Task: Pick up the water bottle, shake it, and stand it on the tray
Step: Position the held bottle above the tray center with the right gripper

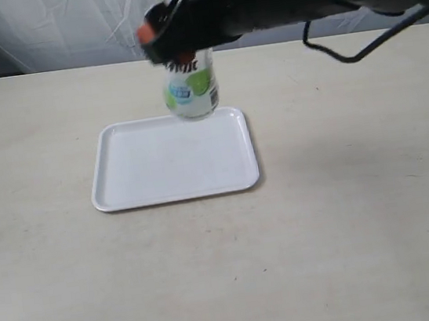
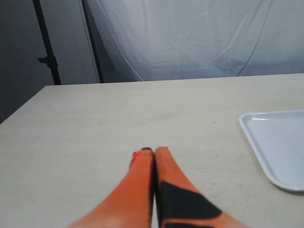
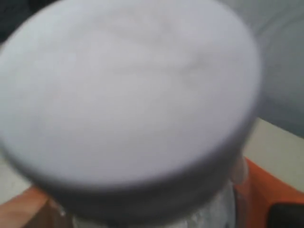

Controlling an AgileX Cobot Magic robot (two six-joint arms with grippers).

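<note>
The water bottle point(image 1: 191, 91) hangs in the air above the far rim of the white tray point(image 1: 173, 159), roughly upright and blurred by motion. My right gripper point(image 1: 174, 35) is shut on the bottle's upper part, reaching in from the right. In the right wrist view the bottle's white cap point(image 3: 128, 95) fills the picture, with orange fingers point(image 3: 259, 190) on either side of the neck. The left gripper point(image 2: 154, 153) is shut on nothing, high over bare table, with the tray's corner point(image 2: 273, 142) off to its side. It does not show in the exterior view.
The beige table point(image 1: 349, 222) spreads around the tray on all sides. A white cloth backdrop point(image 2: 190, 38) hangs behind the far table edge, with a black stand pole point(image 2: 47, 47) beside it. A black cable point(image 1: 343, 52) droops from the right arm.
</note>
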